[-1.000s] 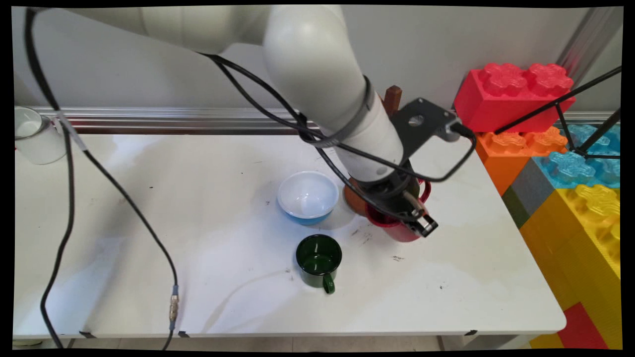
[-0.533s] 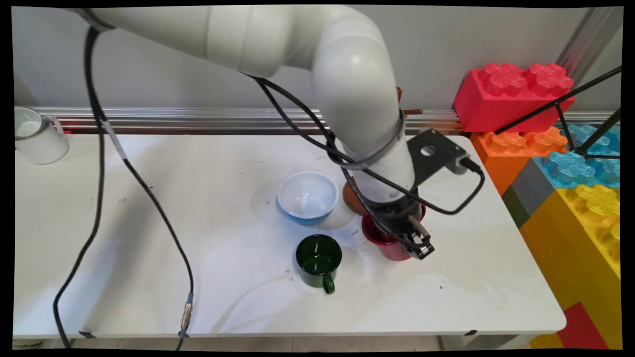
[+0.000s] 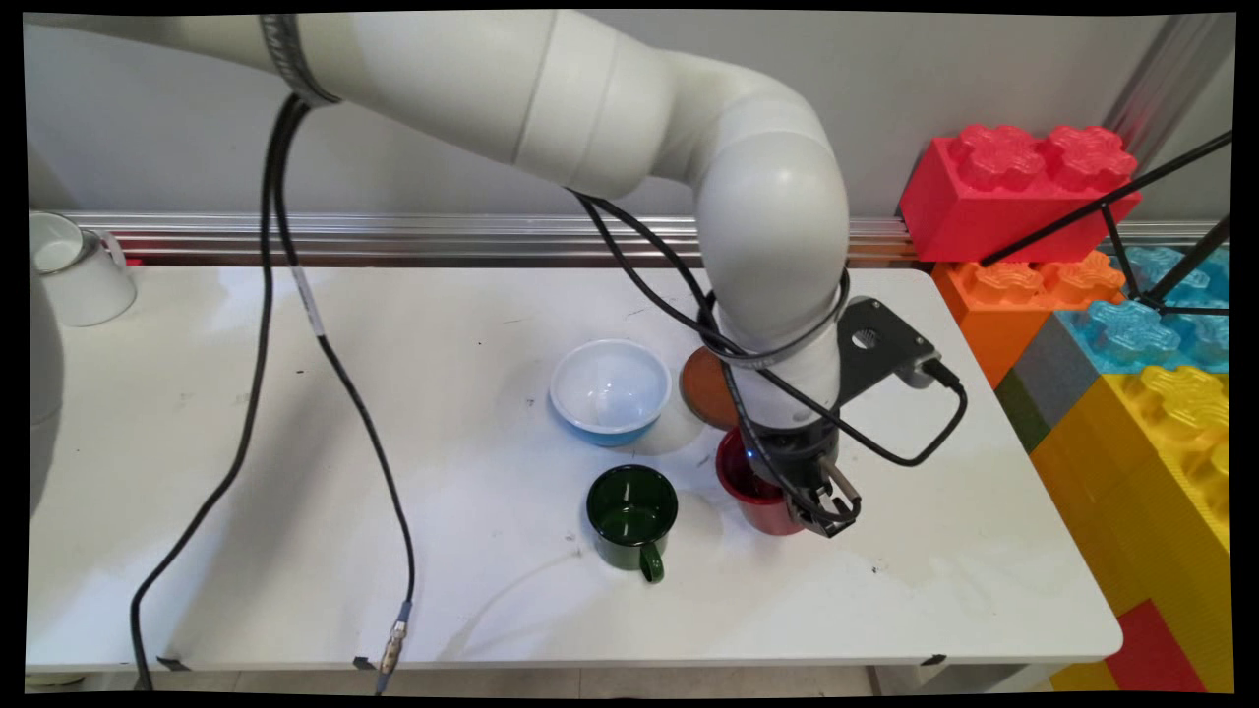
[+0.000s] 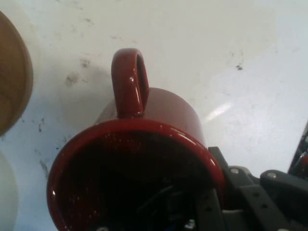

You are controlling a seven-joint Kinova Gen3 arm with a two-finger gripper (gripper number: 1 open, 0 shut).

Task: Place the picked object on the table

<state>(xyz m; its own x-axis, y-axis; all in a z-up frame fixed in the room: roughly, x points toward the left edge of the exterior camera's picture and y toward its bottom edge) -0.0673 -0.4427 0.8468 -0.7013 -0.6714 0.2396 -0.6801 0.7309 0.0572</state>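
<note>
The gripper [image 3: 831, 511] pinches the rim of the red mug [image 3: 752, 484], one finger [image 4: 207, 211] inside the cup. The mug sits low over the white table [image 3: 295, 551], just right of the green mug [image 3: 631, 515]. Behind it lie a brown wooden disc [image 3: 703, 383] and a blue bowl [image 3: 610, 390].

The mug [image 3: 762, 489] is dark red and the other mug [image 3: 630, 516] is dark green. The bowl [image 3: 610, 390] is white inside and blue outside, the disc [image 3: 706, 386] brown, the table [image 3: 295, 472] white.
</note>
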